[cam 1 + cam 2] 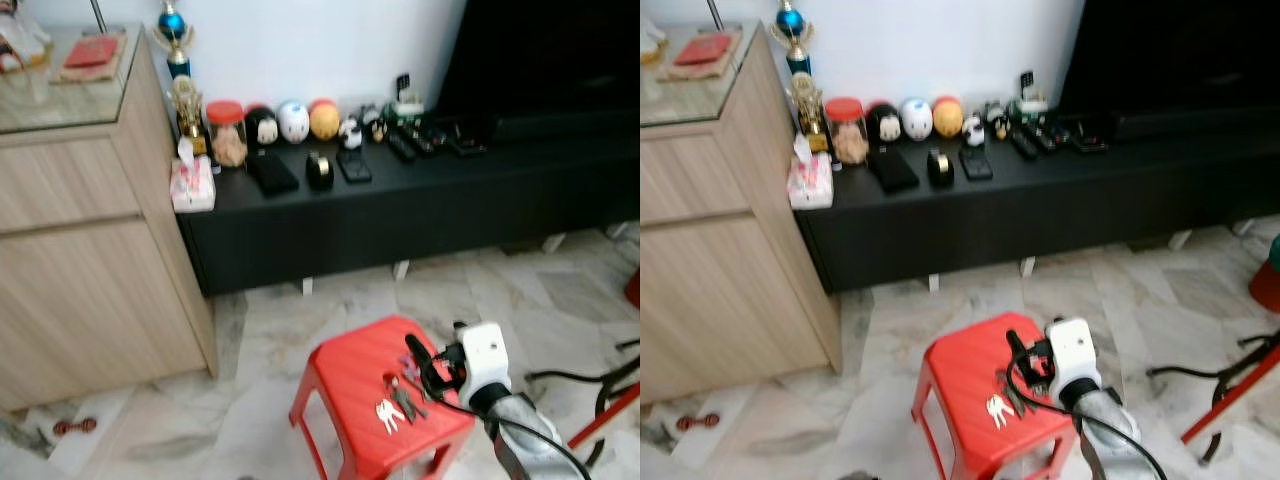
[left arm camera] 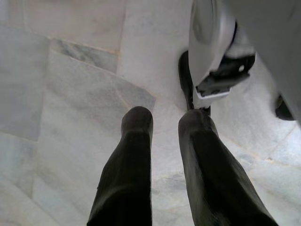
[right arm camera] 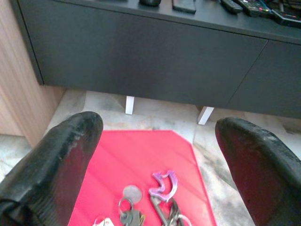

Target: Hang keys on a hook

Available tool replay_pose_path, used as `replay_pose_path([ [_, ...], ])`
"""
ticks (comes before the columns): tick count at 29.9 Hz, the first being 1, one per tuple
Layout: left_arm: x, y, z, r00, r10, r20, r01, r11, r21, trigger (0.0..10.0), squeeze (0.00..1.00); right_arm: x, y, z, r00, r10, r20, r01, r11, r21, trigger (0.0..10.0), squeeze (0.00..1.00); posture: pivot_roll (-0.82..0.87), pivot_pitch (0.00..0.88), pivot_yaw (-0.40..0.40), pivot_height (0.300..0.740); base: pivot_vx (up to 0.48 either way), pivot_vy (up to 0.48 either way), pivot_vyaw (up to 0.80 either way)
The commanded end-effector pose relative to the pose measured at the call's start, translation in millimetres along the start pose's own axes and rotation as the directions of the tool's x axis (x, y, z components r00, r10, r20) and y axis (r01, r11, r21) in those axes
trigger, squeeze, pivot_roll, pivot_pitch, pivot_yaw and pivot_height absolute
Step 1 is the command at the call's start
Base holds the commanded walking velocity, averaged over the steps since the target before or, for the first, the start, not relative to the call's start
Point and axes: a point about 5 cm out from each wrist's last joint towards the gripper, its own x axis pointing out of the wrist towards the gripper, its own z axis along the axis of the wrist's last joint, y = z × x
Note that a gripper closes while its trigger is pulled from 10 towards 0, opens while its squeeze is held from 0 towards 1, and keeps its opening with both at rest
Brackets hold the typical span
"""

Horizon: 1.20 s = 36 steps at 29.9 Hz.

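On the red stool (image 1: 350,375), keys (image 1: 396,404) lie beneath the right gripper's (image 1: 420,368) spread jaws.

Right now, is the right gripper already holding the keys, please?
No, the right gripper is open above the keys, which lie on the red stool.

A home living room: a long low black TV cabinet (image 1: 420,200) against a white wall carries round toy figures (image 1: 293,121), remotes (image 1: 400,146) and a jar (image 1: 227,132); a wood sideboard (image 1: 80,250) stands at its left end, with a trophy (image 1: 175,40), a marble tile floor (image 1: 480,290) and a red plastic stool (image 1: 350,390)
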Motion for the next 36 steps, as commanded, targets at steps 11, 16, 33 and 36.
replay_pose_path([
  [11, -0.1, -1.5, -2.2, 1.000, -0.008, -0.015, 0.008, 1.000, -0.008, 10.0, 0.00, 6.4, -0.1, 7.3, 1.000, 0.017, -0.011, -0.017, 1.000, -0.024, 10.0, 0.00, 0.05, 0.000, -0.072, 0.601, 0.000, 0.000, 0.00],
  [16, 0.2, -1.7, -0.9, 1.000, -0.006, -0.012, 0.006, 1.000, -0.012, 10.0, 0.00, 12.7, -1.4, 7.2, 0.999, 0.000, -0.045, -0.002, 0.999, -0.041, 10.0, 0.00, 0.06, 0.000, -0.074, 0.601, 0.000, 0.000, 0.00],
  [33, 1.1, -2.6, 2.4, 1.000, 0.000, -0.005, -0.001, 1.000, -0.030, 10.0, 0.00, 49.7, 10.9, 5.0, 0.985, -0.021, -0.173, 0.036, 0.996, 0.086, 10.0, 0.00, 0.08, 0.000, -0.076, 0.601, 0.000, 0.000, 0.00],
  [36, 1.1, -2.5, 2.7, 1.000, 0.003, -0.003, -0.003, 0.999, -0.035, 10.0, 0.00, 51.7, 10.5, 7.0, 0.988, -0.027, -0.153, 0.043, 0.994, 0.102, 10.0, 0.00, 0.07, 0.000, -0.076, 0.601, 0.000, 0.000, 0.00],
])
